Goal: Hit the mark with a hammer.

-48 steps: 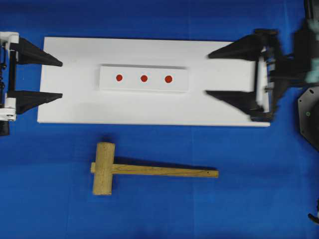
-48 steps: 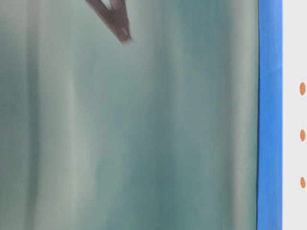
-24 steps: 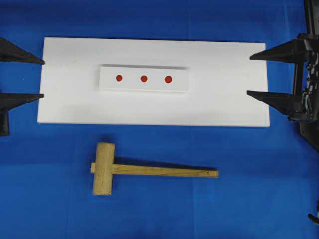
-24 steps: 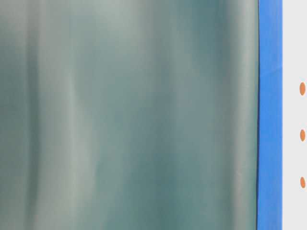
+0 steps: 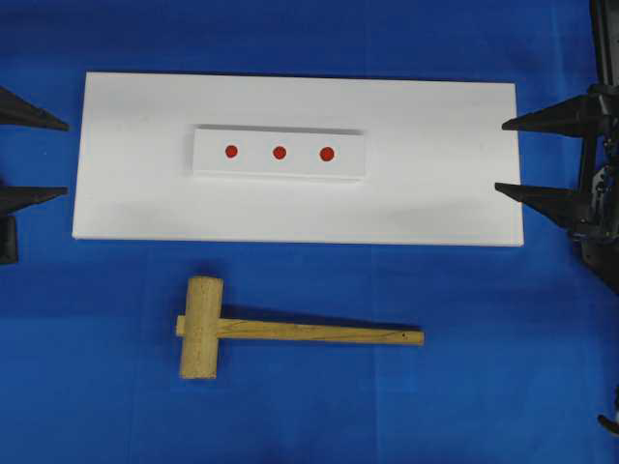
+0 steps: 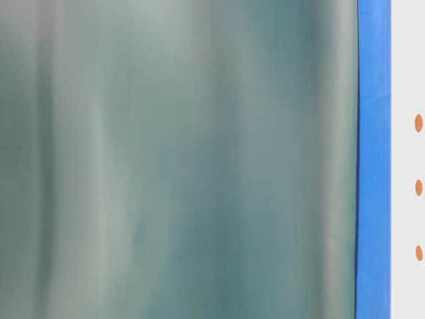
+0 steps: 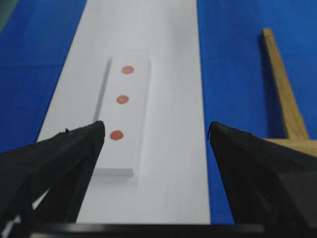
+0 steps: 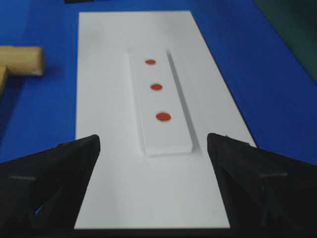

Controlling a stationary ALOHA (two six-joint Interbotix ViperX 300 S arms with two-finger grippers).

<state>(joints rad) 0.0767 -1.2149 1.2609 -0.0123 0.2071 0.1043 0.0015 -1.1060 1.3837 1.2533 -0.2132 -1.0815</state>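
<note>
The hammer (image 5: 201, 327), a light wooden mallet, lies on the blue cloth below the white board (image 5: 435, 164), its handle (image 5: 319, 333) pointing right. Three red marks (image 5: 280, 153) sit in a row on a raised white block (image 5: 279, 170) mid-board. My left gripper (image 5: 66, 158) stands open just off the board's left end, and my right gripper (image 5: 500, 157) open at its right end. Both are empty. In the left wrist view the left gripper (image 7: 156, 126) frames the marks (image 7: 117, 135), with the handle (image 7: 282, 84) on the right. In the right wrist view the right gripper (image 8: 153, 139) faces the marks (image 8: 163, 117), with the hammer head (image 8: 22, 60) at the left.
Blue cloth (image 5: 484, 367) covers the table around the board. Dark arm hardware (image 5: 604, 261) stands at the right edge. The table-level view is mostly a blurred grey-green backdrop (image 6: 179, 159), with the marks (image 6: 418, 187) at its right border.
Both grippers have pulled outward off the board, the left one leftward and the right one rightward. The hammer and the board have not moved.
</note>
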